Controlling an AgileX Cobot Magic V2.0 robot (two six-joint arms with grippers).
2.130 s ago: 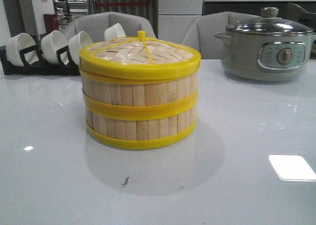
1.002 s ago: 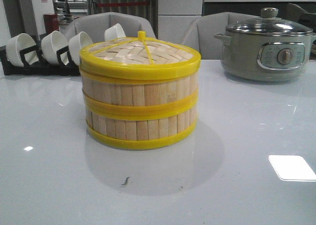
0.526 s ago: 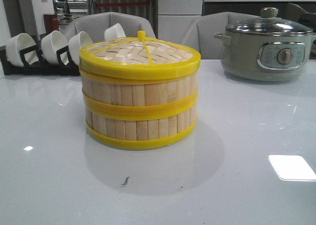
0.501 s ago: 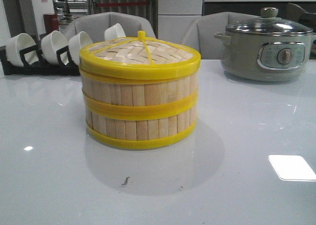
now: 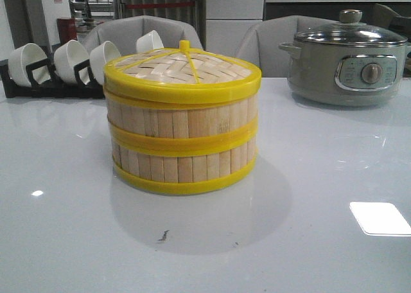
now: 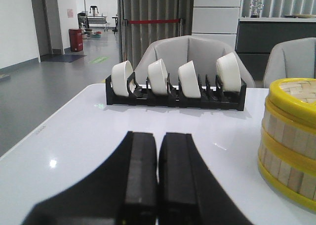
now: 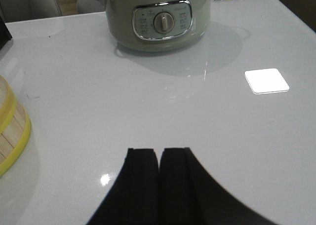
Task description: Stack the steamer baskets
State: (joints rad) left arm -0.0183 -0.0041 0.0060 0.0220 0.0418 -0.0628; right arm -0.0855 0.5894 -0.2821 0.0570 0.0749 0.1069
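Two steamer baskets stand stacked in the middle of the white table, the upper basket (image 5: 183, 121) on the lower basket (image 5: 183, 166), with the woven bamboo lid (image 5: 182, 71) on top. The stack also shows in the left wrist view (image 6: 290, 141) and its edge in the right wrist view (image 7: 11, 131). My left gripper (image 6: 158, 136) is shut and empty, well above the table to the left of the stack. My right gripper (image 7: 159, 152) is shut and empty, to the right of the stack. Neither gripper shows in the front view.
A black rack with several white bowls (image 5: 61, 65) stands at the back left, also in the left wrist view (image 6: 175, 84). A grey electric pot with a glass lid (image 5: 347, 58) stands at the back right, also in the right wrist view (image 7: 158, 18). Chairs stand behind the table.
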